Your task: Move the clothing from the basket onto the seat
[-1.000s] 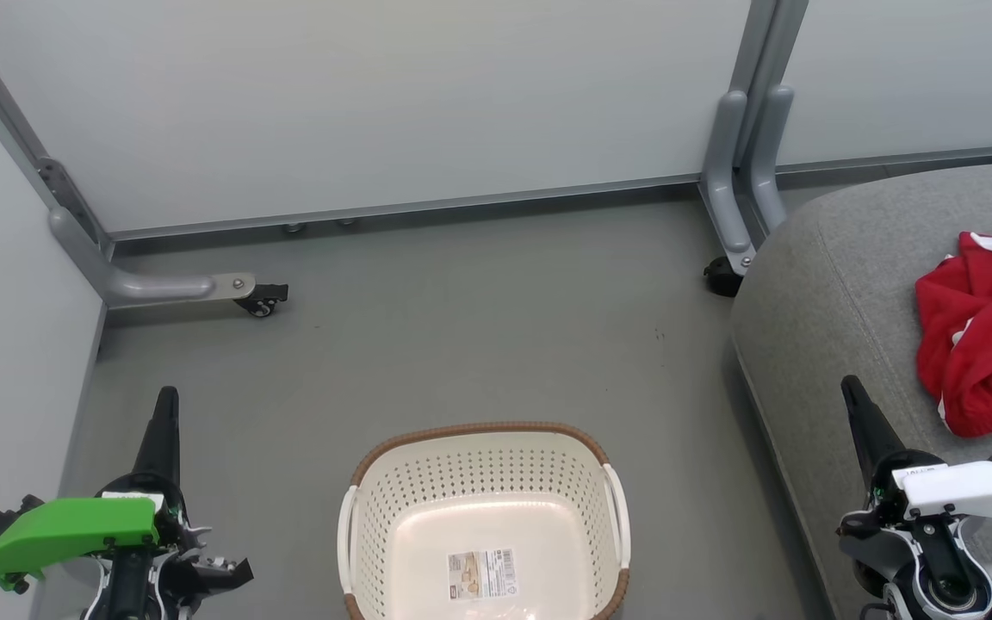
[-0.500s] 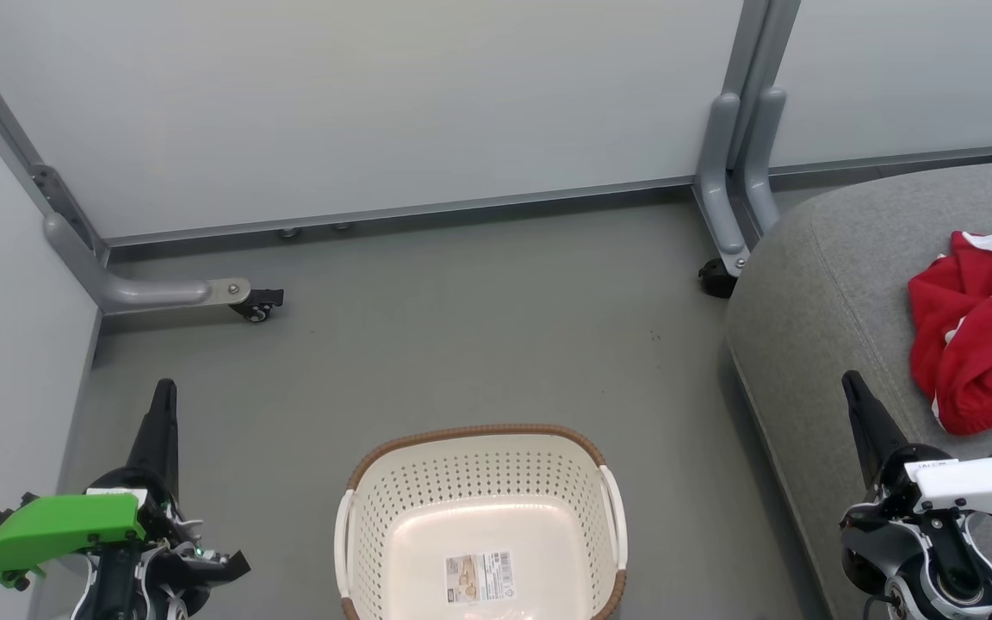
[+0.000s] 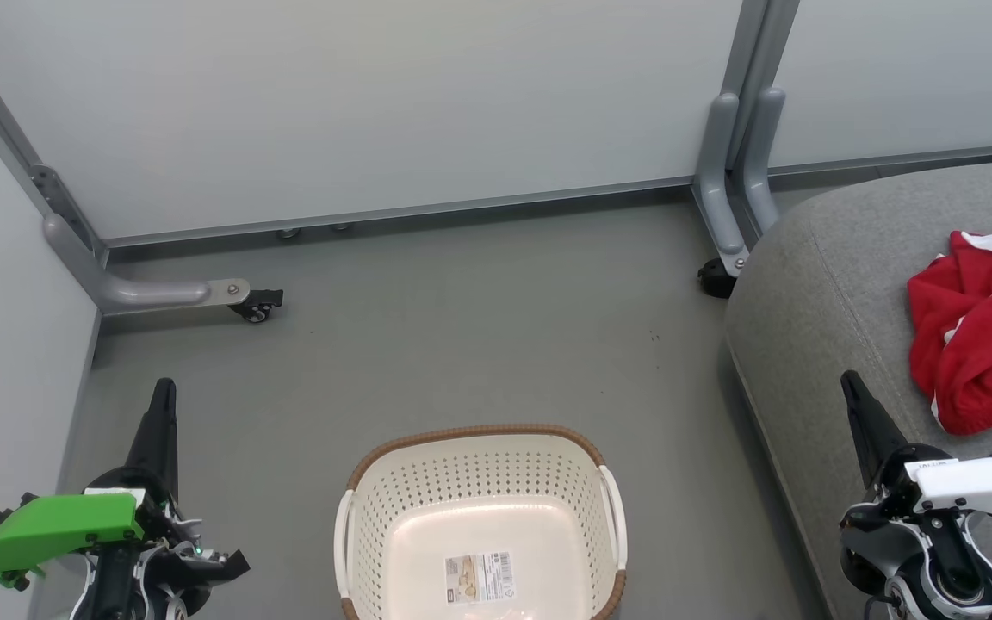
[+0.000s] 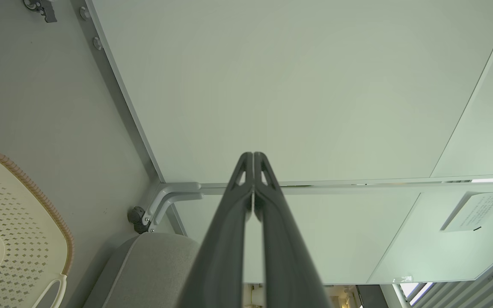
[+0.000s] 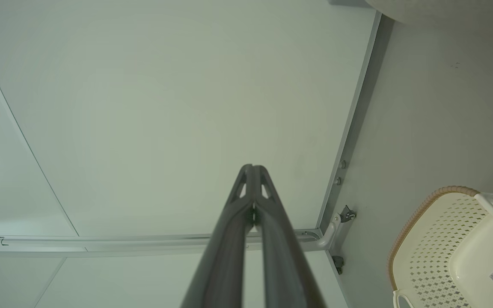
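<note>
Head view, clothing: the soft bright red fabric clothing with white panels [image 3: 978,344] lies bunched on the big grey upholstered seat [image 3: 815,301], at the picture's right edge.
Head view, basket: the cream-white perforated plastic basket with a brown woven-look rim [image 3: 479,430] sits on the grey floor [image 3: 479,327], nothing inside but a paper label [image 3: 480,575] (so the job doesn't look done to me).
Head view, pincers: left pincer [image 3: 164,396] and right pincer [image 3: 851,392], both pressed together on nothing, one on each side of the basket.
Handling guess: light, floppy, not fragile. It'd sag and trail, so pinch a raised fold or the gathered hem, not a flat patch.
Left wrist view: fingertips meeting, seen close up against the pale partition panel [image 4: 293,85]. Basket rim and a seat corner sit lower left.
Right wrist view: tips meeting too, with the basket and its label lower right.
What differs: the head view gives you the red pile. The wrist views give the tip contact, which is tiny from the head.
</note>
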Controlling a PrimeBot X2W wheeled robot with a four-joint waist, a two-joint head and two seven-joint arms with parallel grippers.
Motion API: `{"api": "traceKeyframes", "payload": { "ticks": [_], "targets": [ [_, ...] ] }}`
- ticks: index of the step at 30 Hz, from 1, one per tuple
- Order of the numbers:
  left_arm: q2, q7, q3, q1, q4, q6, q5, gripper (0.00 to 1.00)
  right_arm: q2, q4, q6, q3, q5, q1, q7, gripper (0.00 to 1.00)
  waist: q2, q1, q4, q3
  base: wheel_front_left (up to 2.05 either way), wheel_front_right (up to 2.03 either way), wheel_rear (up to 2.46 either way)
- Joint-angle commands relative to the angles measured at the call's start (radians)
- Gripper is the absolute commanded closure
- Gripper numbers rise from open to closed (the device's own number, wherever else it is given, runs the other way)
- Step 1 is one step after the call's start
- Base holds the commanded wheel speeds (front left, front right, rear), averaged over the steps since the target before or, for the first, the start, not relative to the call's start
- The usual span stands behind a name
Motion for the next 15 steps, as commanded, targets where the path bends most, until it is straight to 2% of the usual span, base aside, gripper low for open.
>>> {"api": "traceKeyframes", "payload": {
  "ticks": [1,15],
  "targets": [
    [0.000,0.002,0.003,-0.012,-0.004,0.001,-0.002,1.00,-0.008,-0.001,0.000,0.002,0.007,-0.003,-0.004,1.00,0.0000,0.0000,0.000,0.000,0.00,0.00,0.00],
    [0.000,0.002,0.003,-0.012,-0.004,0.001,-0.002,1.00,-0.026,-0.006,0.000,0.026,0.029,-0.001,-0.023,1.00,0.0000,0.0000,0.000,0.000,0.00,0.00,0.00]
  ]
}}
